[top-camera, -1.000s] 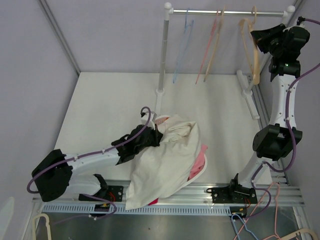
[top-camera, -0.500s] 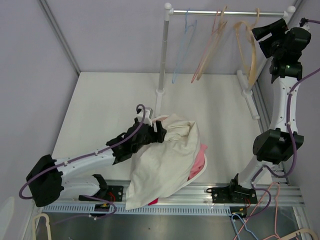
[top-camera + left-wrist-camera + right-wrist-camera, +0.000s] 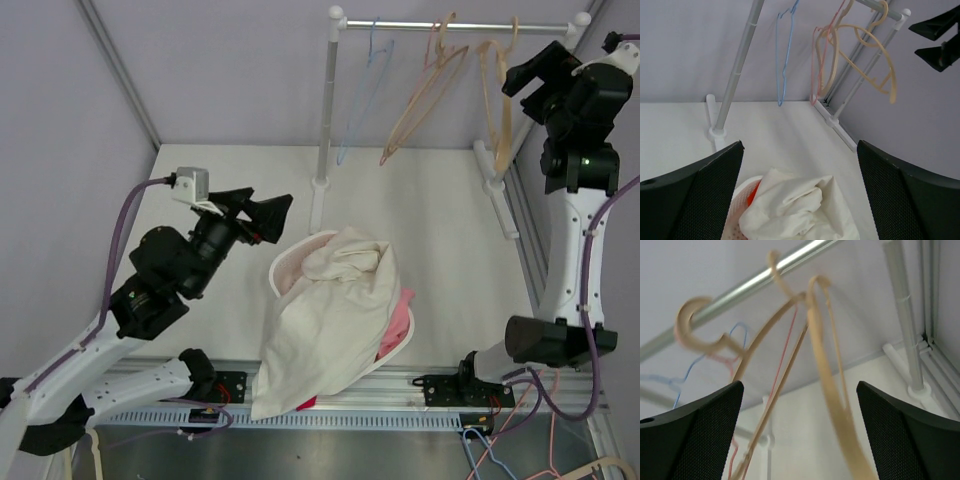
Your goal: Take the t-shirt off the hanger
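Left hand point(image 3: 272, 213), jaws wide apart and empty, above the table's point(image 3: 200, 200) left side; cream t-shirt point(image 3: 330, 320) heaped in a white basket point(image 3: 283, 262) at mid near edge; right hand point(image 3: 522, 74), likewise wide open and empty, beside a tan hanger point(image 3: 816, 335) on the far-edge rail point(image 3: 410, 24).

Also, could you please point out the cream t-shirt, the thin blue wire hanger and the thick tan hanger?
cream t-shirt point(image 3: 325, 320): top external view, middle of the crumpled fabric.
thin blue wire hanger point(image 3: 777, 65): left wrist view, its long left side.
thick tan hanger point(image 3: 829, 390): right wrist view, its near curved arm.
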You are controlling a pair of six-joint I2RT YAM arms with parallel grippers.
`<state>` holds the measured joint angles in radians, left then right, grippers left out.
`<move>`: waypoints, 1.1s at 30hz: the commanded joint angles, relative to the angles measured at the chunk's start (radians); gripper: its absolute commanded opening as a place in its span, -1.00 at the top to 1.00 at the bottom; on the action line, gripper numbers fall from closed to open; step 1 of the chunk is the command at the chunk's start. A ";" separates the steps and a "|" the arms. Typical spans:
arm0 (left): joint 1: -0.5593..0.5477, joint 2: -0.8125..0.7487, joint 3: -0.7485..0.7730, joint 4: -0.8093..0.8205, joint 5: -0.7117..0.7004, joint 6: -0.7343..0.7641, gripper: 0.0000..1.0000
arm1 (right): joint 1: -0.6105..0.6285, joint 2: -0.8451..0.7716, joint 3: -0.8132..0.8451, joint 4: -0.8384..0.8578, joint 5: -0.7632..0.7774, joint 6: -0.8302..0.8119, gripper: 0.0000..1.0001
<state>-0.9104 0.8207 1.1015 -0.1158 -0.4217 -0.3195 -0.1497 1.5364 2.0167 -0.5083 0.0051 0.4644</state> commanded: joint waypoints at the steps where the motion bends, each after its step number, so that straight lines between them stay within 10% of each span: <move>1: -0.004 -0.044 -0.041 -0.278 -0.052 -0.130 -0.99 | 0.094 -0.232 -0.080 -0.102 0.067 -0.136 -0.99; 11: -0.002 -0.235 -0.361 -0.484 0.055 -0.518 -0.99 | 0.323 -0.643 -0.486 -0.237 -0.172 -0.150 -0.98; 21: -0.002 -0.222 -0.463 -0.664 0.349 -0.743 -0.99 | 0.384 -0.654 -0.817 -0.248 -0.592 -0.234 -0.99; 33: -0.002 -0.465 -0.755 -0.605 0.679 -0.929 -0.99 | 0.775 -0.483 -0.980 -0.044 -0.455 -0.156 -0.99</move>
<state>-0.9104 0.3874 0.3645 -0.7319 0.1490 -1.1847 0.5457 1.0134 1.0546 -0.6563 -0.4904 0.2779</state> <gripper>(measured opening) 0.994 0.993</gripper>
